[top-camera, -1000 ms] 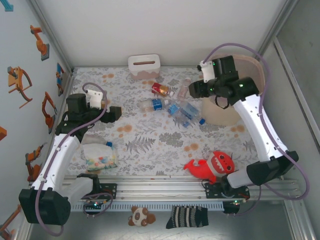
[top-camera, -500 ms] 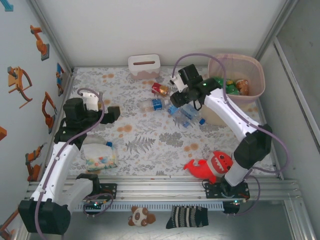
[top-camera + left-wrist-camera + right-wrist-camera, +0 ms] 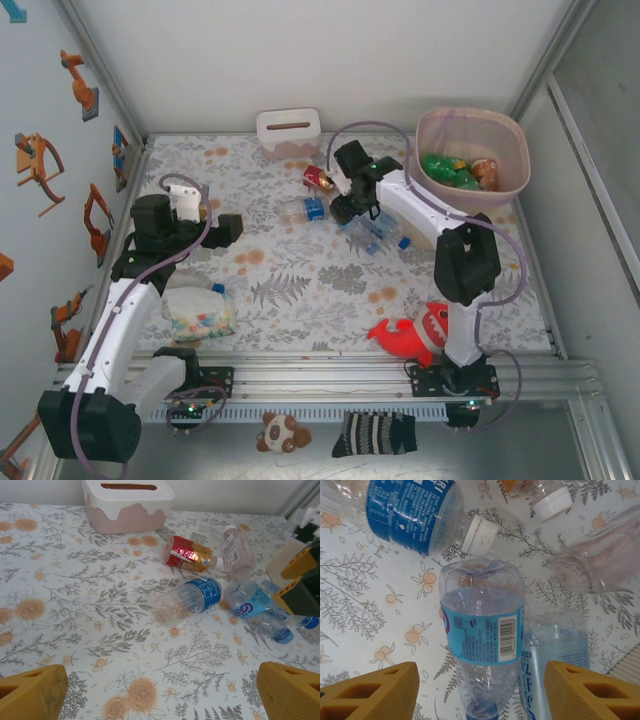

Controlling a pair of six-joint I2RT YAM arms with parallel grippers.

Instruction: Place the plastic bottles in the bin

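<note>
While the right gripper (image 3: pixel 482 695) hangs over a cluster of bottles with its jaws spread wide and nothing gripped, one bottle with a pale blue label (image 3: pixel 482 635) lies on the table between the two fingers, clear of both. Its long axis runs 12 to 6 in the right wrist view — crumpled base at 12, blue cap at 6. A second pale bottle (image 3: pixel 555 655) lies parallel just beside it at 3 o'clock, seemingly touching, and crowds that side. At 11 o'clock a bottle with a dark blue label (image 3: pixel 410 510) lies slantwise, its white cap pointing toward 4 o'clock, close to the first bottle's base.

From above, the cluster sits just beyond the middle of the flowered table (image 3: pixel 300 290). The bin (image 3: pixel 470 112) stands at 2 o'clock in the far right corner, with a green bottle (image 3: pixel 438 165) and a brown bottle (image 3: pixel 485 172) inside. A white box (image 3: pixel 288 130) sits at 11 o'clock, a red plush shark (image 3: pixel 420 335) at 5, and a bag of pastel bits (image 3: pixel 198 312) at 8.

The left gripper (image 3: pixel 160 700) is wide open and empty, above bare table well short of the bottles. In its view a red-and-gold bottle (image 3: pixel 187 554) lies ahead, roughly 9 to 3.
</note>
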